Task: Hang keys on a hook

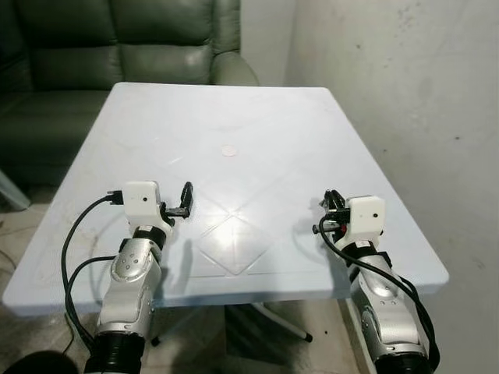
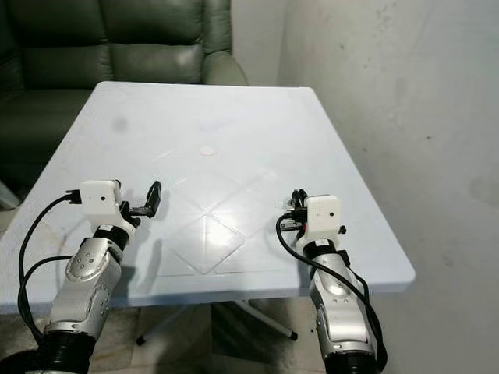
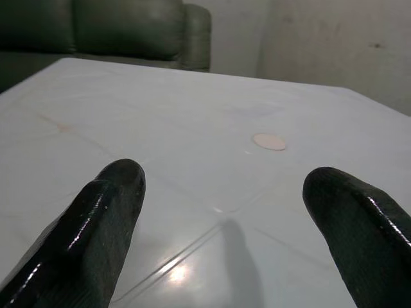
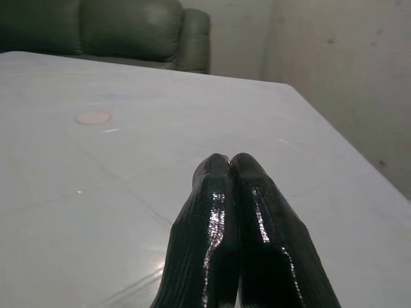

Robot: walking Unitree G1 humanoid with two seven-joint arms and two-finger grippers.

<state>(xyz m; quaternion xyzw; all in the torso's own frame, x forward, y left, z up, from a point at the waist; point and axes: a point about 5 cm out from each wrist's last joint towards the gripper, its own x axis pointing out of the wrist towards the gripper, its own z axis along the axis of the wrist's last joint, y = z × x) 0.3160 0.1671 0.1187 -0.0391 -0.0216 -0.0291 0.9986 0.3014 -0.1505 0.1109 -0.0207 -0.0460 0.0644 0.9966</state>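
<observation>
Oddly, no keys or hook can be seen on the table [image 1: 257, 125]. The left gripper [image 1: 185, 201] hovers spread above the near-left edge; the right gripper [image 4: 230, 168], pinched empty, sits near the near-right corner. Keys would likely be light, hard and jangly; best pinched by the ring.

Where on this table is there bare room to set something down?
Nearly everywhere: the white table is bare from the far edge by the sofa down past the small round mark. The middle strip between the open left gripper and the shut right gripper is free too. Only the near corners, under the two arms, are taken.
</observation>
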